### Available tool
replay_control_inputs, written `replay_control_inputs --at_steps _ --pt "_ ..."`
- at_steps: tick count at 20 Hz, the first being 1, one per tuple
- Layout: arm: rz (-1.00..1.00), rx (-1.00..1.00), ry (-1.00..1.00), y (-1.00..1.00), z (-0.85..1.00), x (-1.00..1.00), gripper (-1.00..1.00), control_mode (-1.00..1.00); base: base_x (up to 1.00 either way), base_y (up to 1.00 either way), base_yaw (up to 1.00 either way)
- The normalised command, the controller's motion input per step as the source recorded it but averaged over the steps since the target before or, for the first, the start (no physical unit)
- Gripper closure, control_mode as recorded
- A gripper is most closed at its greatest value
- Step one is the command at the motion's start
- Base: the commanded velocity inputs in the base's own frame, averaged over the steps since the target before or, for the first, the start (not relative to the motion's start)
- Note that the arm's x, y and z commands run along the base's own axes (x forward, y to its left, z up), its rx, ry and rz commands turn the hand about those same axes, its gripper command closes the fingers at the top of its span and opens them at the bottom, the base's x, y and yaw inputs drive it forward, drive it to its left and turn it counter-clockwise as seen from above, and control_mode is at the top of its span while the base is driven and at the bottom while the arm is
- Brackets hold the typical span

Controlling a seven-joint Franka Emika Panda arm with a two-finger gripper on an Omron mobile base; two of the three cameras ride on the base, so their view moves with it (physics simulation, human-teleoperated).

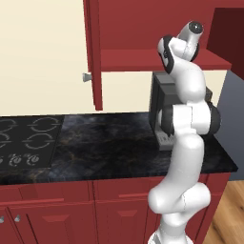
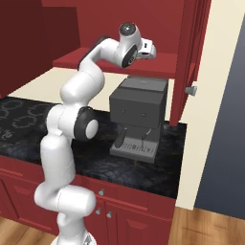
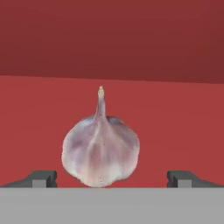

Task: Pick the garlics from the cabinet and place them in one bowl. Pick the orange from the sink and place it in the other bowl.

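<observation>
We reach for the whitish-grey purple-streaked garlic bulb, upright on the red shelf of the dark red wall cabinet. Best to advance straight, keeping the bulb centred. End effector spread wide, empty, tips either side of the bulb, no contact.

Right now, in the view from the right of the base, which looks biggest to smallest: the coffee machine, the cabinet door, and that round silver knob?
1. Cabinet door: the tall red panel looks largest, though its top is cut off.
2. Coffee machine: the dark grey box on the counter.
3. Knob: tiny by comparison.
</observation>
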Motion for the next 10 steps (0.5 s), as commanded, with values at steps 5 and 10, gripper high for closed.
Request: replay_control_inputs --at_steps 5,10 --pt "0.0 0.0 0.0 0.0 -0.04 0.38 -1.0 -1.0 0.0 0.0 0.0" --pt "0.0 0.0 0.0 0.0 -0.04 0.34 1.0 -1.0 0.0 0.0 0.0"
